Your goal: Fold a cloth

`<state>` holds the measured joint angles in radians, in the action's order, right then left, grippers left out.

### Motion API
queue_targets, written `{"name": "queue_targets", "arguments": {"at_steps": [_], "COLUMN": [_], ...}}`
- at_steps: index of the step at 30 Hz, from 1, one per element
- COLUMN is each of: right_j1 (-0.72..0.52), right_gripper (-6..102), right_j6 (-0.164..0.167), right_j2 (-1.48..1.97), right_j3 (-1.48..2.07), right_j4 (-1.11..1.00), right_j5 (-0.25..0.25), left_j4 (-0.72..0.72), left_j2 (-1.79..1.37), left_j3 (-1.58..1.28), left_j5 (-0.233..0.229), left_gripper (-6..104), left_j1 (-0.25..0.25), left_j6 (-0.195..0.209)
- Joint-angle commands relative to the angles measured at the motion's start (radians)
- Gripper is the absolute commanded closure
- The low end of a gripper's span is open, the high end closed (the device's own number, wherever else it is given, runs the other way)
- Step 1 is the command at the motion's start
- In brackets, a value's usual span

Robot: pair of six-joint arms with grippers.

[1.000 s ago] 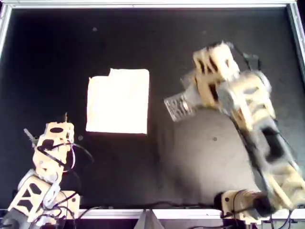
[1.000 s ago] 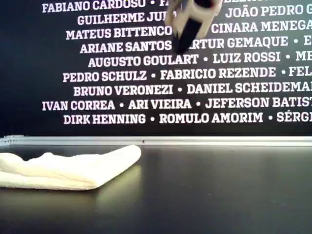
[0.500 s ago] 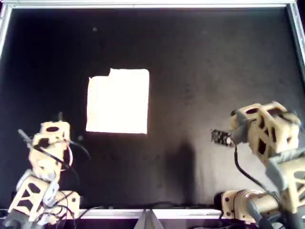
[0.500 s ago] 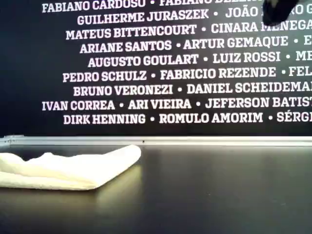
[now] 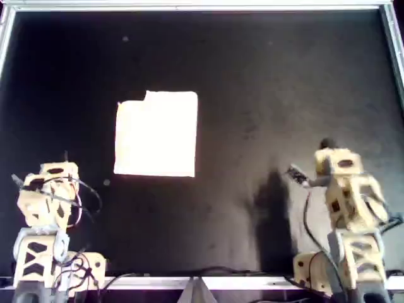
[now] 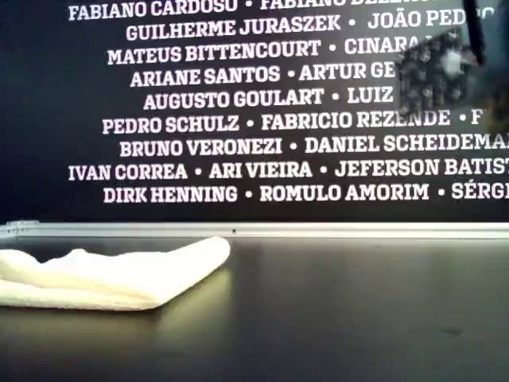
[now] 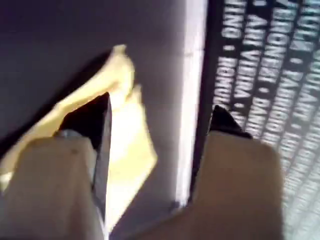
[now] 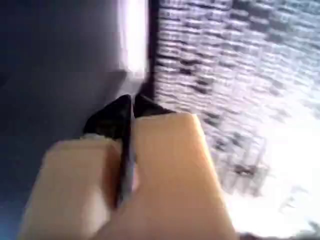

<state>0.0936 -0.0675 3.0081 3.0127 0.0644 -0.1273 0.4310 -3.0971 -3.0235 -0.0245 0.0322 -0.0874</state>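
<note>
The cloth (image 5: 156, 134) lies flat on the black table as a pale folded rectangle, left of centre in the overhead view. In the exterior view the cloth (image 6: 111, 274) is a low folded pile at that view's left. My left gripper (image 7: 160, 107) is open and holds nothing, with the cloth (image 7: 127, 145) lying beyond it; its arm (image 5: 47, 189) stands at the overhead view's lower left, apart from the cloth. My right gripper (image 8: 132, 102) is shut on nothing. Its arm (image 5: 344, 189) stands at the overhead view's lower right, far from the cloth.
A metal rim (image 5: 202, 6) frames the black table (image 5: 265, 76). Behind it rises a dark wall with white printed names (image 6: 238, 123). A blurred piece of the right gripper (image 6: 433, 76) hangs at the exterior view's upper right.
The right arm has swung away from beside the cloth to the overhead view's lower right. The left arm has shifted slightly toward that view's left edge. The cloth has not moved.
</note>
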Motion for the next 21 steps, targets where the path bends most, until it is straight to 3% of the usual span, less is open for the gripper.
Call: {"name": "queue_targets", "arguments": {"at_steps": [1,4,6,8,11,17,19,21], "right_j1": [-0.048,-0.064,-0.064,-0.064,-0.064,-0.066,-0.066,-0.066], "right_gripper": [95,95,95,95,95,95,95,95], "right_j6": [-0.003,-0.005,-0.005,-0.005,-0.003,-0.003,-0.003,-0.003], "right_j2": [0.106,0.077,0.071,0.064,0.084,0.087,0.087,0.087], "right_j3": [0.018,0.021,0.023,0.023,0.023,0.023,0.023,0.023], "right_j4": [-0.057,-0.003,0.097,0.236,0.482,0.755,0.778,0.778], "right_j5": [0.006,-0.009,0.006,0.006,0.006,-0.011,-0.011,-0.011], "left_j4": [0.169,0.313,0.390,0.407,0.407,0.405,0.405,0.405], "left_j2": [-0.018,-0.018,-0.020,-0.020,-0.020,-0.020,-0.020,-0.020], "left_j3": [0.011,0.011,0.011,0.011,0.011,0.011,0.011,0.011], "left_j5": [0.026,0.026,0.026,0.014,0.012,0.025,0.026,0.026], "left_gripper": [29,29,32,37,52,97,102,99], "left_j1": [0.031,0.031,0.031,0.031,0.031,0.032,0.032,0.032], "left_j6": [-0.012,-0.006,-0.009,-0.003,-0.002,0.000,0.000,0.000]}}
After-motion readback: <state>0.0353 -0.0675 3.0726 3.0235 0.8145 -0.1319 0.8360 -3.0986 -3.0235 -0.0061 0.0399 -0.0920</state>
